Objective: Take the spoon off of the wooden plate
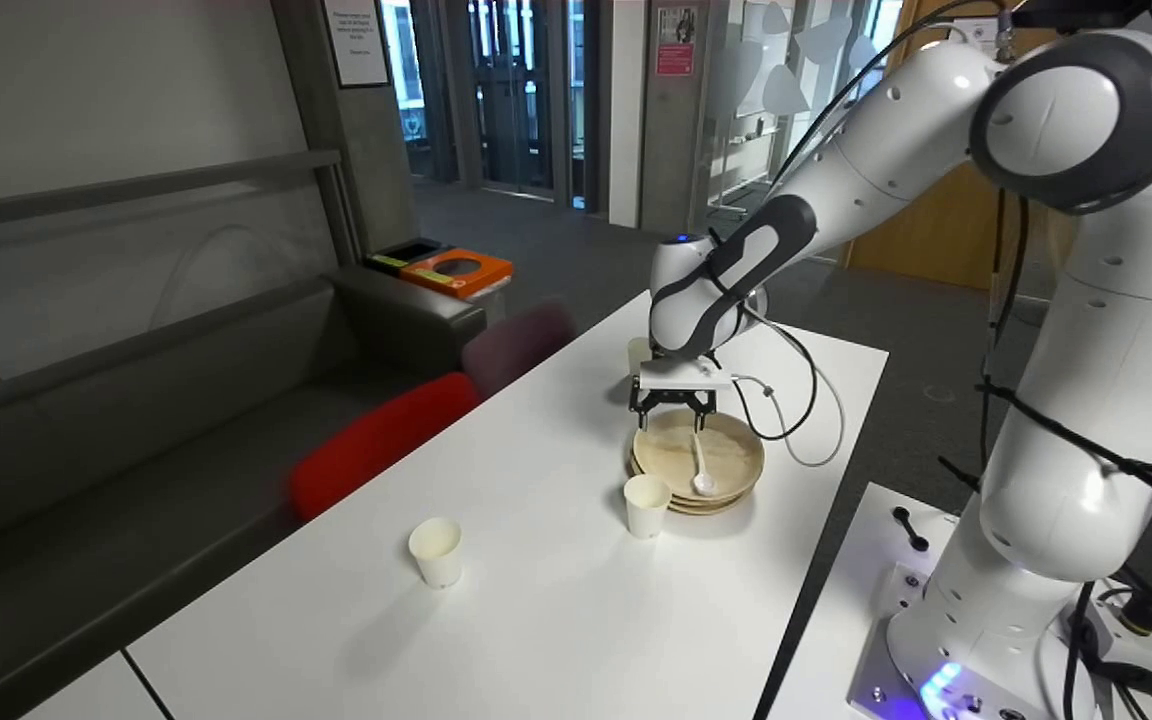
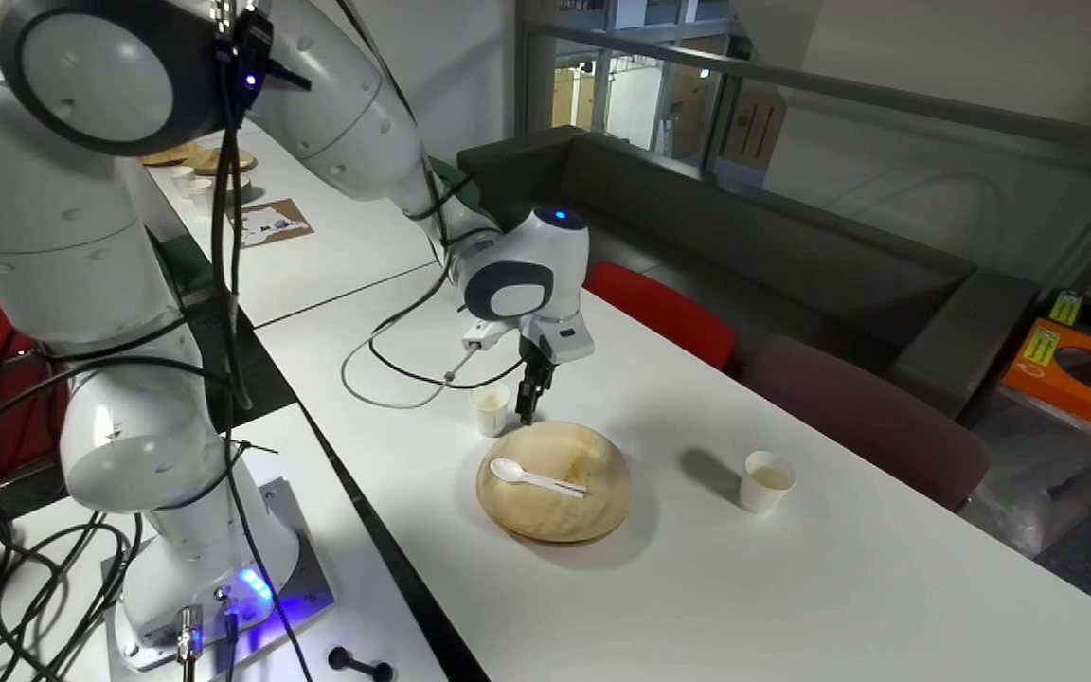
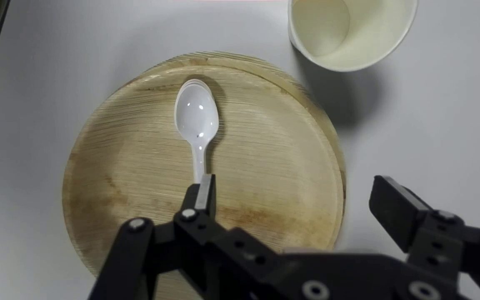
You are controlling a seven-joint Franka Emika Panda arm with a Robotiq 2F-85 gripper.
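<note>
The wooden plate [image 1: 736, 462] is round and tan, on top of a small stack on the white table. It also shows in an exterior view [image 2: 545, 519] and the wrist view [image 3: 273, 137]. A white spoon [image 3: 197, 112] lies on it; doubled edges and split handle ends [image 2: 538, 479] suggest nested spoons. It also shows in an exterior view [image 1: 703, 478]. My gripper [image 3: 293, 178] is open and empty, pointing down above the plate's edge [image 1: 671, 425]. In the wrist view its left finger covers the spoon's handle end, and its right finger is over the table beyond the rim.
A white cup [image 1: 647, 507] stands close to the plate; it shows in the wrist view [image 3: 327, 25]. Another cup [image 1: 436, 552] stands farther along the table, and one [image 1: 638, 352] behind the gripper. Cables [image 1: 826, 440] loop beside the wrist. Chairs [image 2: 664, 313] line the table's far side.
</note>
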